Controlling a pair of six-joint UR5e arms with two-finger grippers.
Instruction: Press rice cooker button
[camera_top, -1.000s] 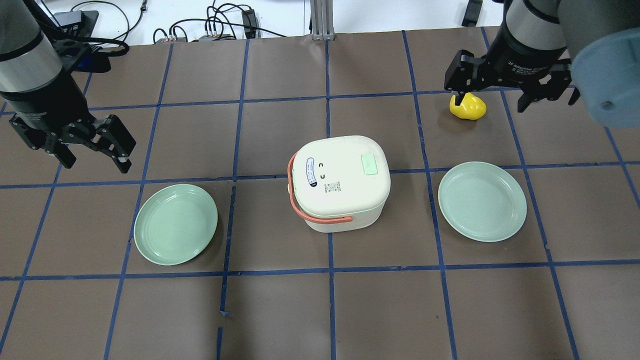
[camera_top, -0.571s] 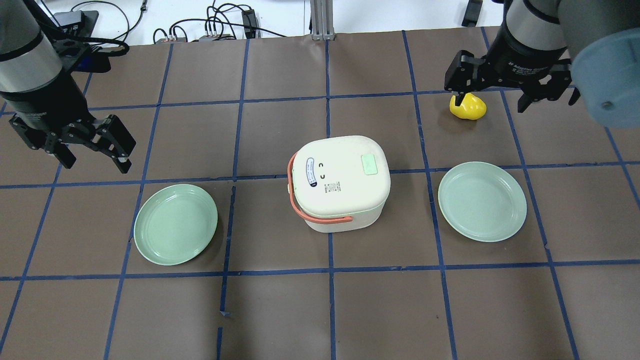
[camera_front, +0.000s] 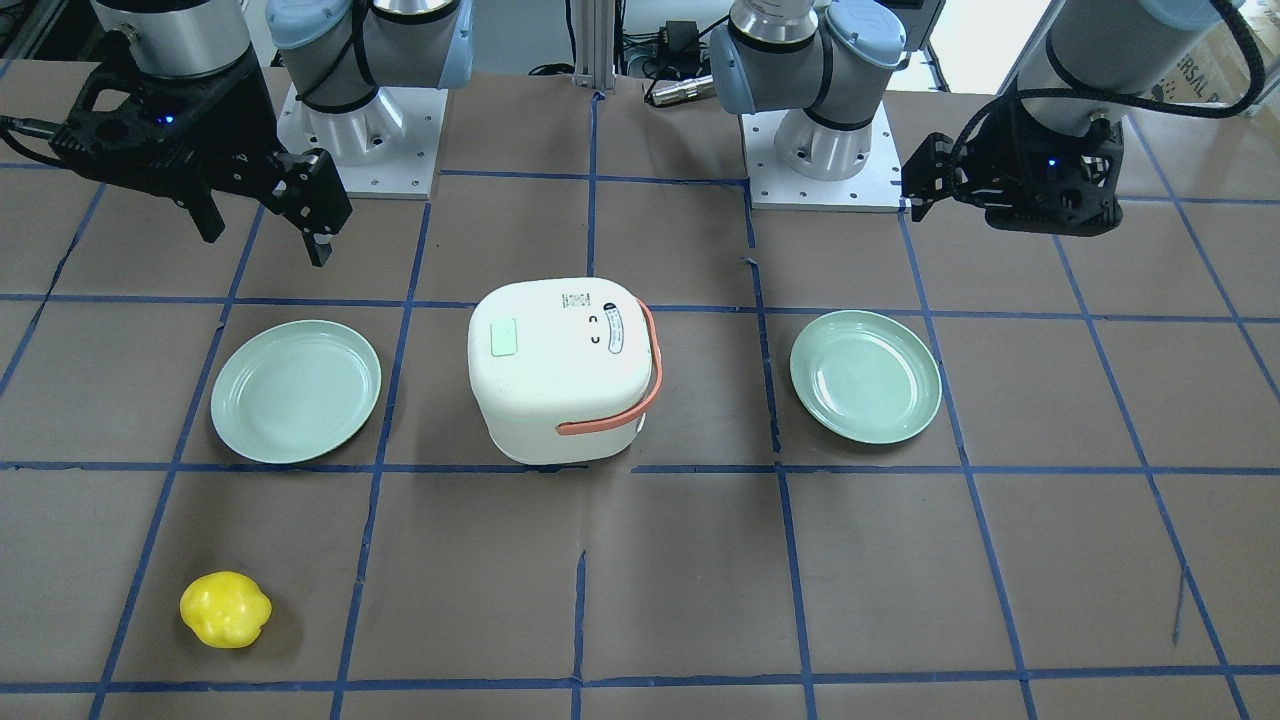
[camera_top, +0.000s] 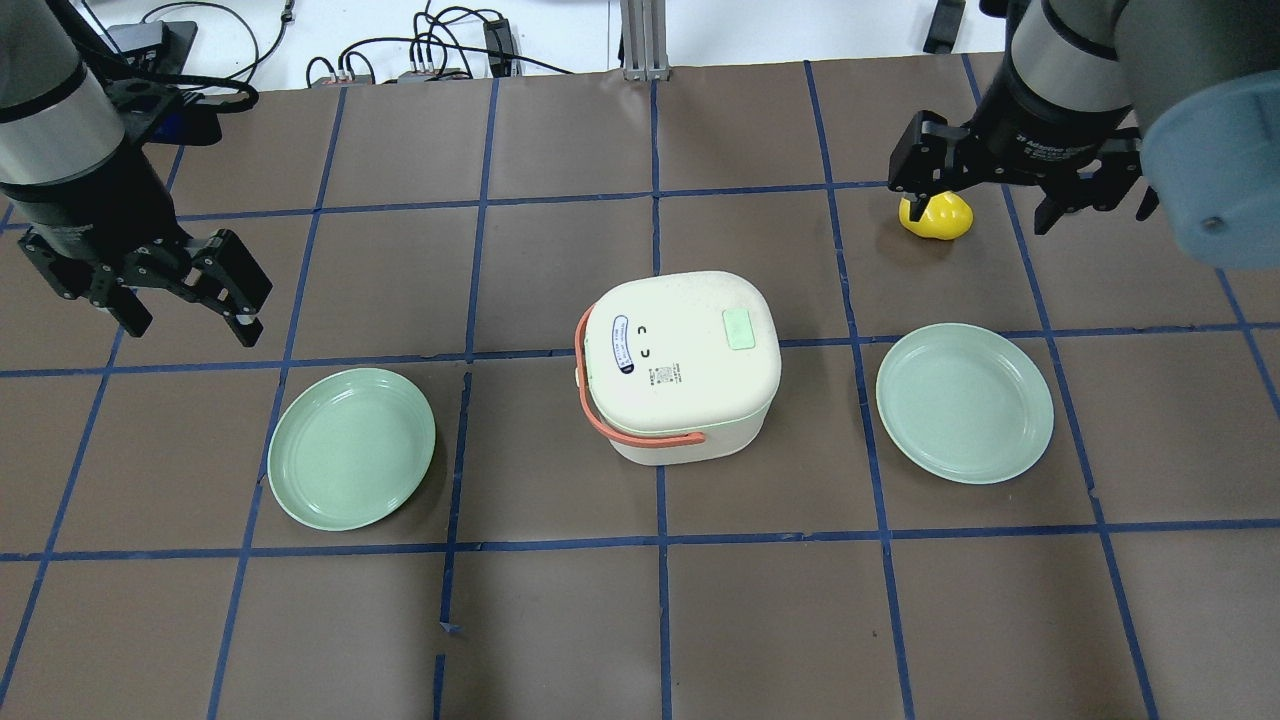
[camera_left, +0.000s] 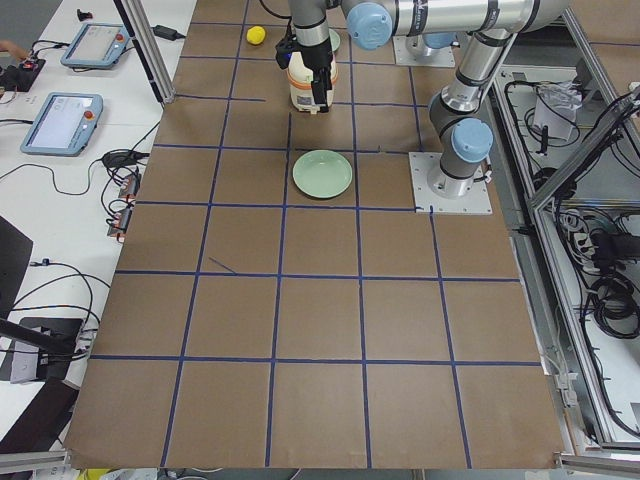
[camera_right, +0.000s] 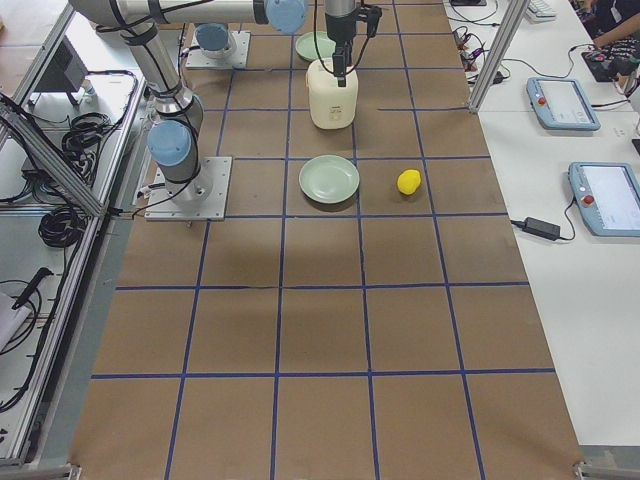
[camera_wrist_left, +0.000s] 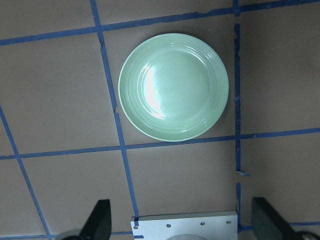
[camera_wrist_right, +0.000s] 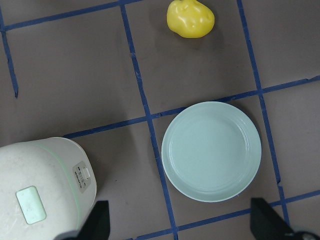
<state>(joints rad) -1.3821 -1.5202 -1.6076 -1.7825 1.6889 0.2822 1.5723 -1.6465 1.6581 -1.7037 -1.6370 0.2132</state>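
Note:
The cream rice cooker with an orange handle stands at the table's middle, lid shut. Its pale green button is on the lid's right side; it also shows in the front view and the right wrist view. My left gripper is open and empty, high above the table, far left of the cooker. My right gripper is open and empty, high at the back right, well to one side of a yellow fruit-like object. Neither gripper touches the cooker.
One pale green plate lies left of the cooker and another lies right of it. The yellow object also shows in the front view. Brown paper with blue tape lines covers the table. Cables lie beyond the far edge.
My right gripper has barely moved. The left gripper and the cooker have not moved.

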